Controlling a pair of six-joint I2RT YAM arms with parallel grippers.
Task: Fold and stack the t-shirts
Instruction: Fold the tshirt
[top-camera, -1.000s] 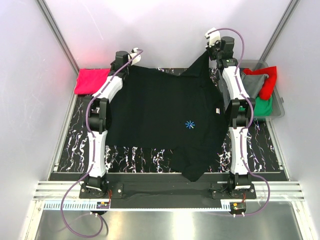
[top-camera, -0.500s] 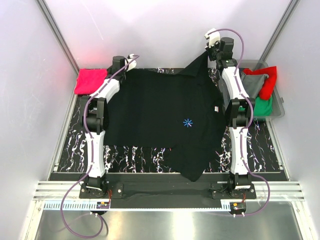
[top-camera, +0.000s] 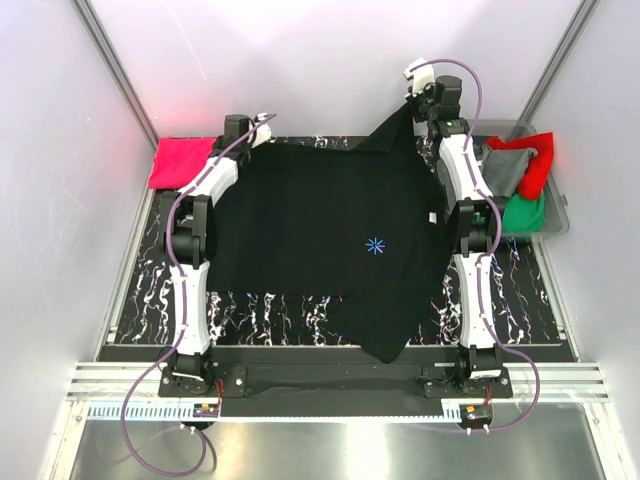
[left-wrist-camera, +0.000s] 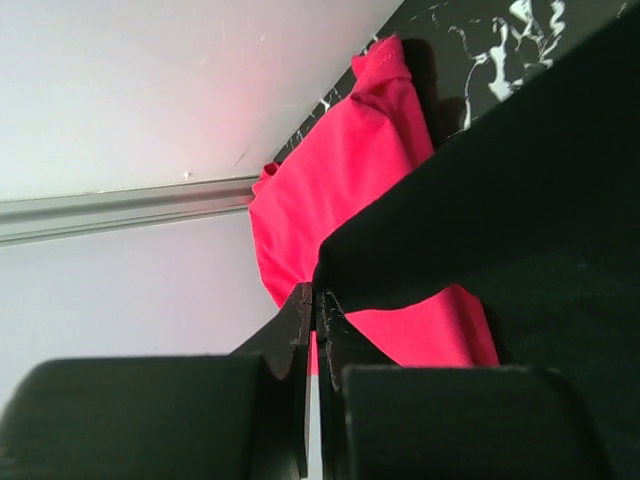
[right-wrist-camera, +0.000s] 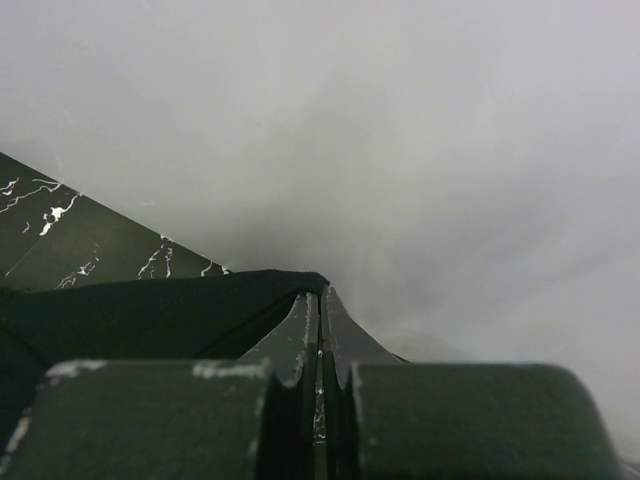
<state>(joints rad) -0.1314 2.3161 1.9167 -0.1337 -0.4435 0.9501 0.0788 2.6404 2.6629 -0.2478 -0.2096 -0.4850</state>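
Black t-shirt (top-camera: 320, 230), far corners pinched tight by left hand (left-wrist-camera: 315, 302), right hand (right-wrist-camera: 320, 300)

A large black t-shirt (top-camera: 330, 240), marked with a tiny light-blue asterisk (top-camera: 376, 246) right of its middle, lies spread wide across the middle of the table (top-camera: 140, 290). Its far right corner is drawn up into a peak, its far left corner is pinched taut, and a loose point of cloth reaches the near edge. A pink-red t-shirt (top-camera: 182, 160) lies folded flat at the far left, just beside the black one's far left corner. At the far right a red t-shirt (top-camera: 535, 168), a grey t-shirt (top-camera: 505, 175) and a green t-shirt (top-camera: 525, 212) sit crumpled together in a bin (top-camera: 563, 222), grey draped over red, green nearest.
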